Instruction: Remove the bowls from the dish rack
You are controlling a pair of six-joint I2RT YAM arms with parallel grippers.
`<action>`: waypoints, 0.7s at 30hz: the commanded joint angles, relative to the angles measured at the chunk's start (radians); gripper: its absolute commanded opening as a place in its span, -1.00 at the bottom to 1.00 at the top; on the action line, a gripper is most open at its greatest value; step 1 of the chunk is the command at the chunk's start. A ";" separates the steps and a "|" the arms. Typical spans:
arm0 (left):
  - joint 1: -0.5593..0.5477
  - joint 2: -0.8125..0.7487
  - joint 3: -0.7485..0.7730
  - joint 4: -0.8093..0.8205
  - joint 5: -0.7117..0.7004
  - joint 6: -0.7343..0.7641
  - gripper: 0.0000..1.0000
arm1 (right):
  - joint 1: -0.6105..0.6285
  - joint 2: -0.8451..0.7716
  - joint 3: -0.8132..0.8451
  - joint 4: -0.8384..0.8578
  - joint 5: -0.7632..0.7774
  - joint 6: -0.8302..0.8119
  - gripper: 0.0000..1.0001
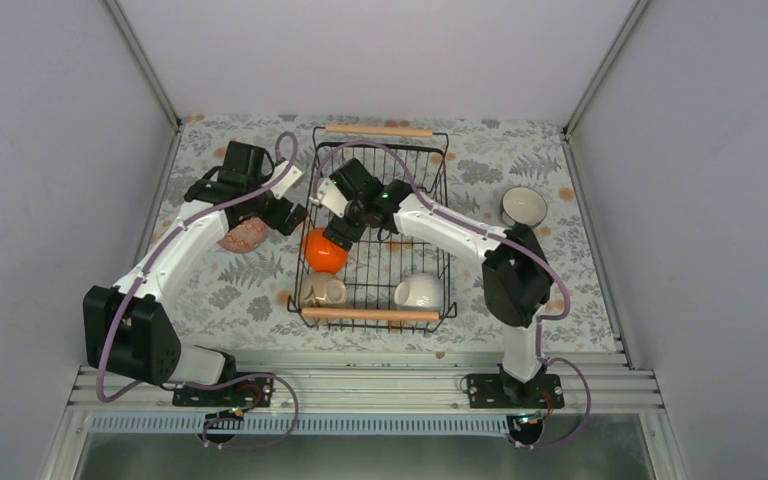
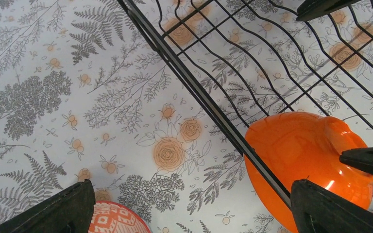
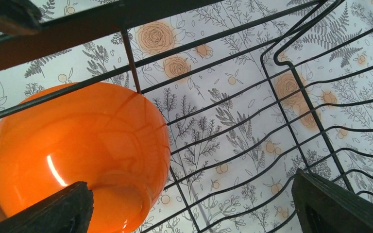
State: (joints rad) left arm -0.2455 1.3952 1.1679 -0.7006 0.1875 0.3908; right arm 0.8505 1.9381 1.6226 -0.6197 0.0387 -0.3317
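We hold our left pincer (image 2: 192,187) and right pincer (image 3: 190,182) spread wide, gripping nothing.
The black wire dish rack (image 1: 374,314) lies beneath the right one, its rim under the left; the glossy round orange bowl (image 1: 324,250) sits inside, beside a finger of each.

**Both pincers spread wide, nothing held**

The white left arm (image 1: 175,255) stretches from lower left toward frame centre, its black left pincer (image 1: 282,214) gaping. The white right arm (image 1: 450,225) bends leftward to centre, its black right pincer (image 1: 343,232) equally wide apart.
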 commanded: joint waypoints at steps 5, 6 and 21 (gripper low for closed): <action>-0.007 -0.004 -0.015 0.026 -0.024 -0.030 1.00 | 0.007 0.037 0.034 0.035 -0.042 0.043 1.00; -0.008 0.000 -0.017 0.026 -0.027 -0.031 1.00 | 0.008 0.042 0.033 0.034 -0.046 0.045 1.00; -0.015 0.010 -0.029 0.021 -0.033 -0.039 1.00 | 0.008 0.035 0.005 0.006 -0.074 0.049 0.99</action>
State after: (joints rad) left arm -0.2546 1.3949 1.1549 -0.6765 0.1604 0.3683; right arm 0.8505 1.9686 1.6321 -0.5945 -0.0185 -0.2935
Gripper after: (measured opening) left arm 0.998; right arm 0.998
